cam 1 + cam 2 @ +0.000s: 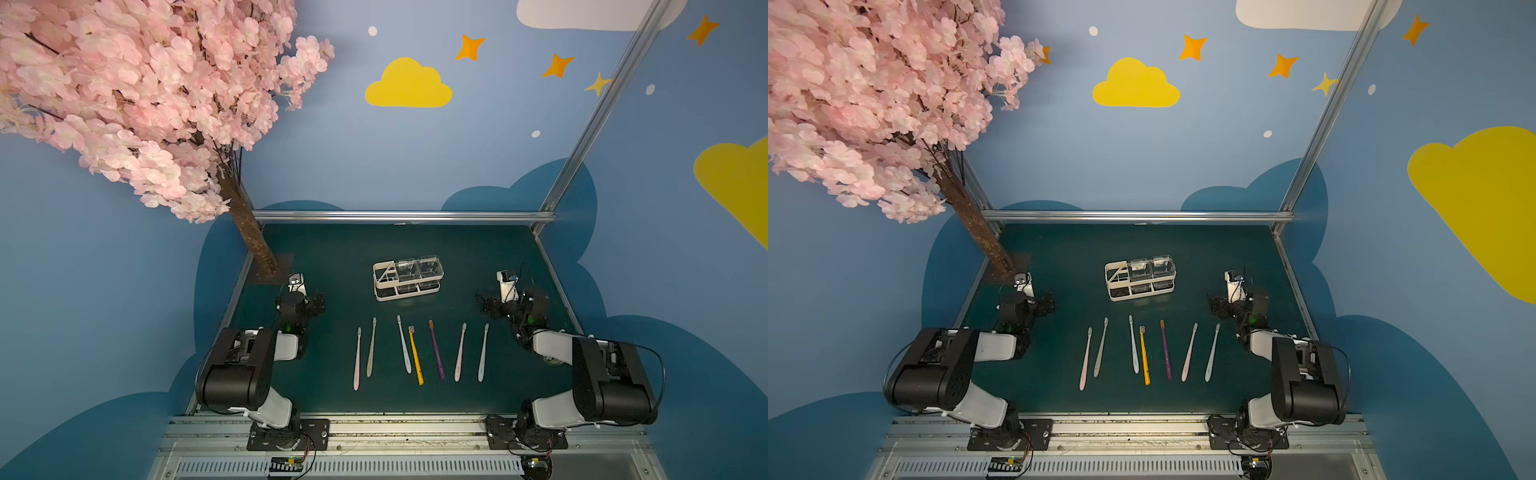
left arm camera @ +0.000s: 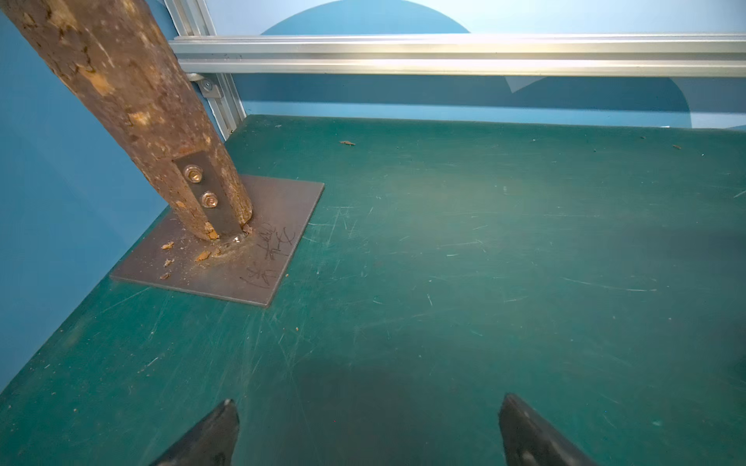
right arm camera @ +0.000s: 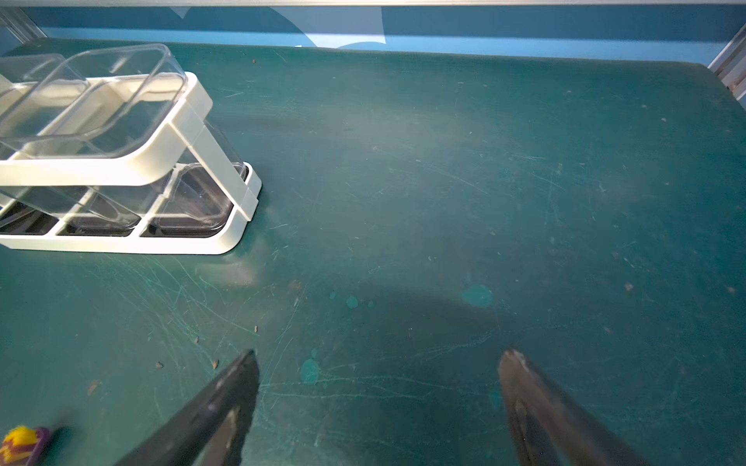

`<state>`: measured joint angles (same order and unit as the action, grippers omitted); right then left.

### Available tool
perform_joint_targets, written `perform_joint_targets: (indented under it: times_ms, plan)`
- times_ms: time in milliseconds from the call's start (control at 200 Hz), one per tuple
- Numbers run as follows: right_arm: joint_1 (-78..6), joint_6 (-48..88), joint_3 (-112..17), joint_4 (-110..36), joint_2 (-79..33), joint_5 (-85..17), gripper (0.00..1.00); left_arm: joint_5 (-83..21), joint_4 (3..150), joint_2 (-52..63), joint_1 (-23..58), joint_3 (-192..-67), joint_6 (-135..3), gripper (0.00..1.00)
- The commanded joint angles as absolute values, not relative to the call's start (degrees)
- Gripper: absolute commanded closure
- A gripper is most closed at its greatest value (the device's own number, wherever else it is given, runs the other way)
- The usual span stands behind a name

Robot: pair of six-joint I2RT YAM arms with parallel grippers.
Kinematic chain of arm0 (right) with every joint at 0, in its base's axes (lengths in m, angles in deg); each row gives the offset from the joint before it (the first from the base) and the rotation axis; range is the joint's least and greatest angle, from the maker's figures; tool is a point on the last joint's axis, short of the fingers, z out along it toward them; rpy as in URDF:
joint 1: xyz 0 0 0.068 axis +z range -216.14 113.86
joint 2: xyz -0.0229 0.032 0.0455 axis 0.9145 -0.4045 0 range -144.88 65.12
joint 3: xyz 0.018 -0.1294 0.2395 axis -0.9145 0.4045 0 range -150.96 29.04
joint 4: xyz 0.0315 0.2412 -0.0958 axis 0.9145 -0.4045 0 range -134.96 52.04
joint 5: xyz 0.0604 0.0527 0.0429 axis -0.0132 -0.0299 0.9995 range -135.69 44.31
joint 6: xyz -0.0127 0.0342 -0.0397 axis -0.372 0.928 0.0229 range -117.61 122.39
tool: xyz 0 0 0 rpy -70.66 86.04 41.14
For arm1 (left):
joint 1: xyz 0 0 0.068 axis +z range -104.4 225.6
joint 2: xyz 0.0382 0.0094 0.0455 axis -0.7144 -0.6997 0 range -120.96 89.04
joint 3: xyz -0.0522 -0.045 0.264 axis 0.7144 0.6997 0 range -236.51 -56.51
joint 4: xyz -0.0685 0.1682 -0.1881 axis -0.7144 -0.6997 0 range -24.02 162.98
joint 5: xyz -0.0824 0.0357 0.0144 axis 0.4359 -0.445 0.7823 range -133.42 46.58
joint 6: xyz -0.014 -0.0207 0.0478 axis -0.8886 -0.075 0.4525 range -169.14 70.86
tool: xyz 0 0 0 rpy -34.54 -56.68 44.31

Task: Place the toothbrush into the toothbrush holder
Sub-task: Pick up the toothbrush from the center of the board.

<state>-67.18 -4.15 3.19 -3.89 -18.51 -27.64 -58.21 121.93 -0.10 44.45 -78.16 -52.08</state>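
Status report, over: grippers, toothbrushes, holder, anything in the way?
Left gripper and right gripper: jaws open, empty. Seven toothbrushes flat in a row, none in toothbrush holder. Nothing seen blocking the way.

Right wrist view chops off part of the holder (image 3: pixel 121 171) at its edge, and the purple brush (image 3: pixel 24 444) is just a blurry, cropped blob.

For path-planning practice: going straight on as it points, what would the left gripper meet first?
The way looks free: the left gripper faces bare green table, the tree's base plate off to one side; eventually the aluminium rail, depth unclear.
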Motion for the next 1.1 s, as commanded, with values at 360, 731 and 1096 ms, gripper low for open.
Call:
perform_joint_targets:
  times_ms: [360, 731, 1096]
  plan:
    - [-67.0, -4.8, 3.0, -3.2, -18.4, -27.6, 0.07, -57.7, 121.8, 0.9, 44.4, -78.5, -52.2, 0.0]
    - [-67.0, -4.8, 2.9, -3.2, -18.5, -27.6, 0.07, -57.7, 121.8, 0.9, 44.5, -78.5, -52.1, 0.0]
    - [-66.2, -3.9, 3.1, -6.4, -13.9, -29.6, 0.07, -57.8, 122.4, 1.2, 44.4, -78.0, -52.1, 0.0]
